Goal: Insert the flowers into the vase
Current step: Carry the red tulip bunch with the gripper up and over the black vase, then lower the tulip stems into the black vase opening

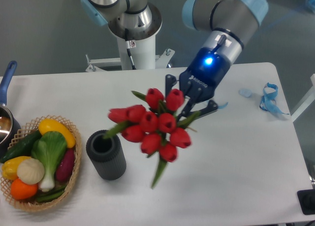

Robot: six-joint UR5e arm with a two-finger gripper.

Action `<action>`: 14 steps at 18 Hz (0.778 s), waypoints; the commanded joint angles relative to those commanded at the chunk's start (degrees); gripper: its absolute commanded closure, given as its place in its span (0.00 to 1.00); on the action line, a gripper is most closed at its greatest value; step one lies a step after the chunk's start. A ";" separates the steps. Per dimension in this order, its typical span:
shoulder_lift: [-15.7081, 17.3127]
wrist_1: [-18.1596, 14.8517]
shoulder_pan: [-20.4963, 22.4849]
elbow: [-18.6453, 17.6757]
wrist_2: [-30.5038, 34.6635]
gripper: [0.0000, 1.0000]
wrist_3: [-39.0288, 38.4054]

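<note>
The flowers point(153, 124), a bunch of red tulips with green leaves, hang in the air over the table, heads pointing left and tilted. My gripper point(194, 108) is shut on the stems at the bunch's right end; the stems are mostly hidden behind the flower heads. The vase point(106, 154), a short dark grey ribbed cylinder with a round open mouth, stands upright on the table. It sits below and to the left of the bunch. One green leaf tip reaches close to the vase's mouth.
A wicker basket point(74, 174) with toy vegetables sits at the front left, next to the vase. A pot with a blue handle point(7, 83) is at the left edge. A blue strap point(269, 98) lies at the back right. The robot base point(134, 34) stands behind the table.
</note>
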 joint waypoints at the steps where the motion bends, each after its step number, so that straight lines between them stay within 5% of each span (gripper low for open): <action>1: 0.09 0.00 -0.09 -1.93 -2.90 0.87 2.90; 4: 0.26 0.00 -1.22 -5.72 -8.63 0.87 6.35; 14: 0.70 -0.09 -7.72 -6.25 -9.79 0.87 6.27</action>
